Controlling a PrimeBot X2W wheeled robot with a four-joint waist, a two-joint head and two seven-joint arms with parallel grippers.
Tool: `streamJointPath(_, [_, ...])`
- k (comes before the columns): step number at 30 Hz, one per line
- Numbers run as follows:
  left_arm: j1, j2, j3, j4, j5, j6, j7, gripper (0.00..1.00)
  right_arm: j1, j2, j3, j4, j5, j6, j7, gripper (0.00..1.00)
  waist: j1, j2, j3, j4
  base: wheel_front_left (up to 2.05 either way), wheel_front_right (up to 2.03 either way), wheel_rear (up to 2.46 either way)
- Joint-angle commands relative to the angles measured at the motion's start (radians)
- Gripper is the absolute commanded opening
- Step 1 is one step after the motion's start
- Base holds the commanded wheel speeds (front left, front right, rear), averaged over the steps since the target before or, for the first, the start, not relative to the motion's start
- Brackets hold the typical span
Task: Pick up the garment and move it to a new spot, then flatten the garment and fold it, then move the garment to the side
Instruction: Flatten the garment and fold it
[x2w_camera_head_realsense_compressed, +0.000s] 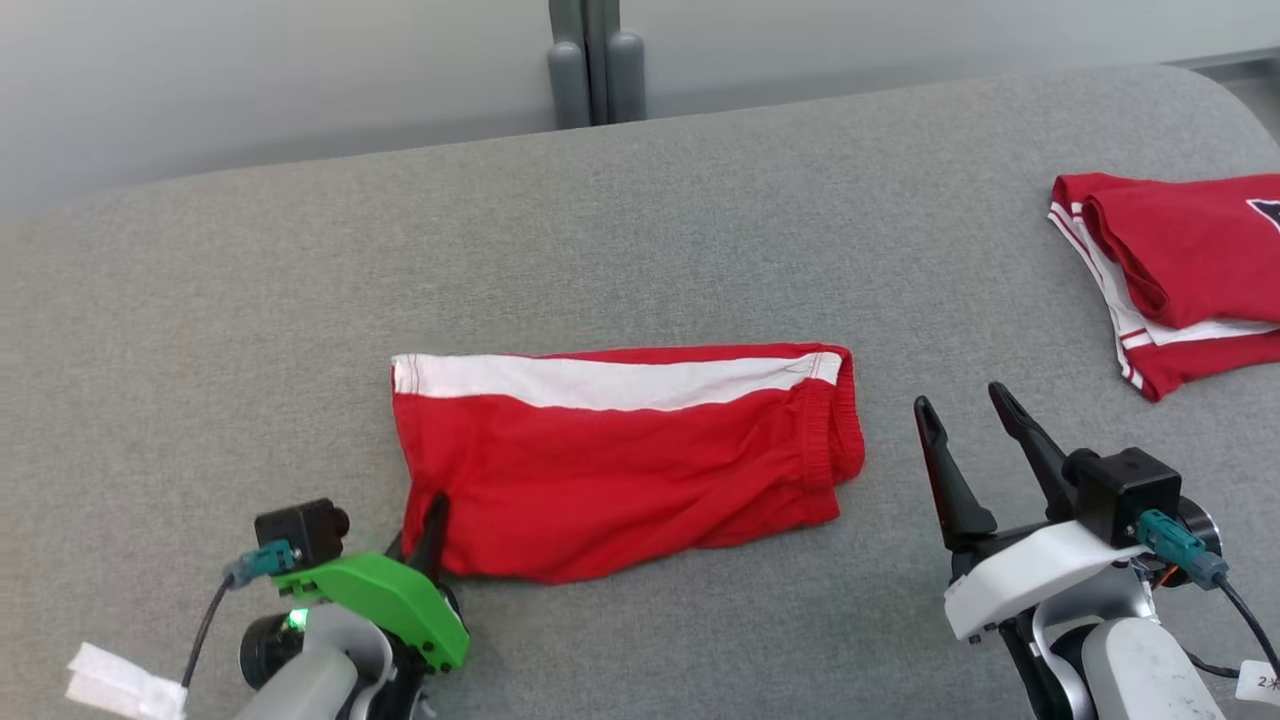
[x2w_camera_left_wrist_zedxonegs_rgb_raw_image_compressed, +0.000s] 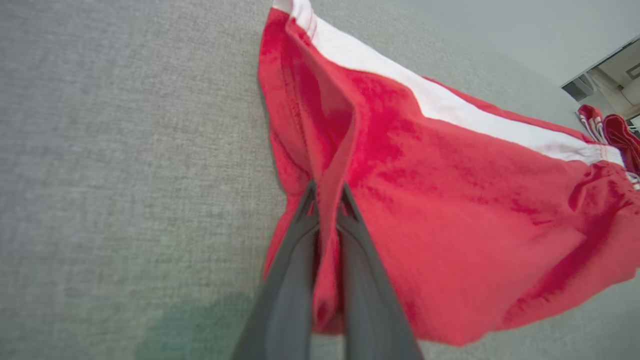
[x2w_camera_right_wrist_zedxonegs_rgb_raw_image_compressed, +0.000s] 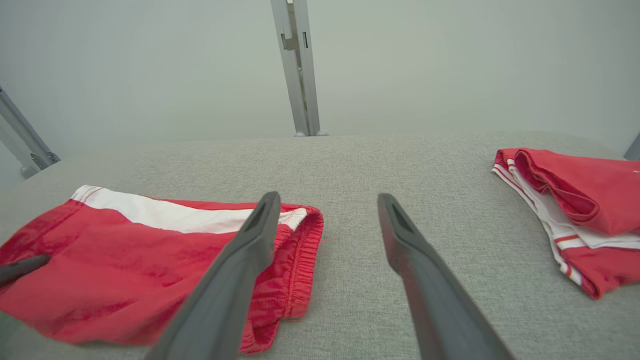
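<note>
left claw (x2w_camera_left_wrist_zedxonegs_rgb_raw_image_compressed: 327, 192) — clamped on near-left corner of shorts (x2w_camera_head_realsense_compressed: 620, 460) | right claw (x2w_camera_head_realsense_compressed: 962, 398) — fingers apart, empty, just right of shorts | shorts: flat, mid grey worktop (x2w_camera_head_realsense_compressed: 640, 230), white stripe along far edge | folded red pile (x2w_camera_head_realsense_compressed: 1180, 270): far right, well apart

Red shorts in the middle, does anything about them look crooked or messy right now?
The red shorts lie folded, but their near edge runs in an uneven curve, and the left gripper pinches the near-left corner into a raised ridge. The elastic waistband end by the open right gripper is bunched.
</note>
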Motion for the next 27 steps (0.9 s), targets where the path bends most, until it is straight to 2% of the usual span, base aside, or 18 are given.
streamJointPath(1, [0.033,0.008,0.003,-0.02,-0.005,0.015,-0.008,0.0,0.014,-0.003,0.0,0.006,-0.007,-0.002,-0.003,1.0,0.0,0.0,-0.032,0.031,0.0,0.0,0.0])
streamJointPath(6, [0.111,0.017,0.006,-0.106,-0.004,0.058,-0.019,0.0,0.018,-0.003,0.0,0.024,-0.024,-0.002,-0.007,1.0,0.0,0.0,-0.044,0.034,0.0,0.0,0.0])
streamJointPath(7, [0.121,0.019,0.006,-0.118,-0.002,0.064,-0.021,0.11,0.018,-0.003,-0.001,0.027,-0.027,-0.002,-0.008,1.0,0.0,0.0,-0.045,0.033,0.0,0.0,0.0])
streamJointPath(8, [0.13,0.022,0.007,-0.131,0.0,0.072,-0.023,0.3,0.017,-0.003,-0.002,0.032,-0.028,-0.002,-0.007,1.0,0.0,0.0,-0.045,0.032,0.0,0.0,0.0])
streamJointPath(9, [0.138,0.023,0.007,-0.144,0.002,0.077,-0.023,0.77,0.017,-0.003,-0.002,0.037,-0.03,-0.002,-0.005,1.0,0.0,0.0,-0.046,0.03,0.0,0.0,0.0])
streamJointPath(10, [0.143,0.025,0.009,-0.154,0.007,0.081,-0.026,1.0,0.017,-0.003,-0.001,0.04,-0.034,-0.002,-0.005,1.0,0.0,0.0,-0.047,0.029,0.0,0.0,0.0])
streamJointPath(17, [0.172,0.051,0.076,-0.233,0.076,0.12,-0.042,1.0,0.014,-0.003,0.006,0.067,-0.037,-0.002,-0.006,1.0,0.0,0.0,-0.055,0.025,0.0,0.0,0.0])
streamJointPath(22, [0.209,0.048,0.205,-0.334,0.205,0.146,-0.041,1.0,0.009,-0.003,0.016,0.091,-0.043,-0.002,0.011,1.0,0.0,0.0,-0.068,0.038,0.0,0.0,0.0])
streamJointPath(27, [0.282,0.013,0.331,-0.43,0.349,0.154,-0.041,1.0,-0.024,-0.003,0.052,0.132,-0.03,-0.002,0.052,1.0,0.0,0.0,-0.084,0.059,0.0,0.0,0.0])
